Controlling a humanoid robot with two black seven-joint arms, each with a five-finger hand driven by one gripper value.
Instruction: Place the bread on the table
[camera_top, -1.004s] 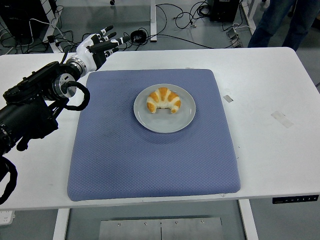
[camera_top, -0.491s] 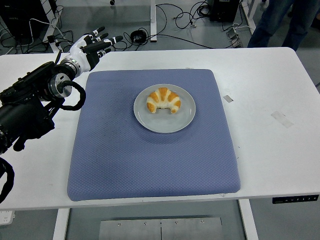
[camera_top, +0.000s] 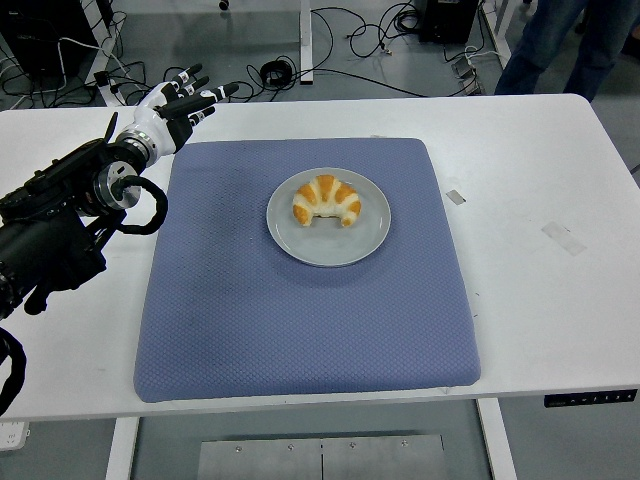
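Bread (camera_top: 327, 200) sits on the grey plate (camera_top: 329, 246) at the middle of the blue mat (camera_top: 300, 320). I see my left hand (camera_top: 172, 108) at the upper left of the frame, fingers (camera_top: 218, 92) spread wide, holding nothing, above the white table (camera_top: 540, 200) beside the mat's corner. Cables (camera_top: 360, 40) cross the floor beyond; a person's legs (camera_top: 560, 45) stand upper right.

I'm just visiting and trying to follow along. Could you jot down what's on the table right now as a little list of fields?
bread: croissant, lying on the plate
plate: grey, round, at the middle of the mat
mat: blue, square, on the white table
left hand: over the table's far left, fingers spread, holding nothing, apart from the bread
right hand: not in view
person: legs at top right, behind the table
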